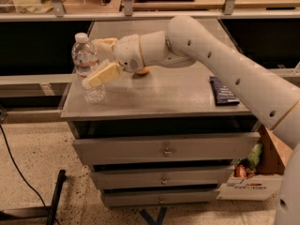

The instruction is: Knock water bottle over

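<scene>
Lab or workshop: grey metal drawer cabinet (140, 150), speckled floor (37, 144), loose cable (15, 168), cardboard box (269, 165). Claw (93, 62) at tabletop (178, 95) left end, fingers spread by the water bottle (84, 55).

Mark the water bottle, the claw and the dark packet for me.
water bottle (83, 55): camera view, upper body.
claw (93, 63): camera view, midway between fingertips, at the bottle, left side of cabinet (164, 97) top.
dark packet (224, 90): camera view, its middle.
</scene>
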